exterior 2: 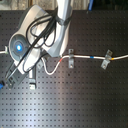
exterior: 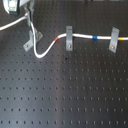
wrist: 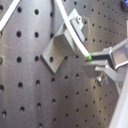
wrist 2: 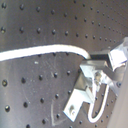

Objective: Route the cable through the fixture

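A white cable runs from the first exterior view's left, past my gripper, loops down, then passes through the middle fixture and the right fixture. A third grey fixture stands just below the gripper, and the cable passes beside it. In the first wrist view the cable lies across this fixture and ends at the gripper, near a green mark. The second wrist view shows the cable running into the shut gripper above the fixture.
The black perforated breadboard fills the scene. In the second exterior view the arm's bulk covers the upper left, and the middle fixture and right fixture hold the cable. A blue-tipped part sits at the second exterior view's left edge.
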{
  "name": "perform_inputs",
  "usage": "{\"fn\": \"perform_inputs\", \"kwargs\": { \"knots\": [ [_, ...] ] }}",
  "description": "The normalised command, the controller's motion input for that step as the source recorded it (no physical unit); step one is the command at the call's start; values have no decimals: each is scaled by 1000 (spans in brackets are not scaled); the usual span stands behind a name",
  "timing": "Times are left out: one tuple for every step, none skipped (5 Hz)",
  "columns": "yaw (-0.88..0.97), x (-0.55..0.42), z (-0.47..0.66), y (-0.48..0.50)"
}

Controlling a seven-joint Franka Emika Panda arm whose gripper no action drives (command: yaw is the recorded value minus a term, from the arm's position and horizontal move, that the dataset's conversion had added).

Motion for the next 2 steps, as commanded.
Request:
{"fn": "perform_inputs", "kwargs": {
  "knots": [
    [-46,-161,282,102],
    [0,-239,380,14]
  ]
}}
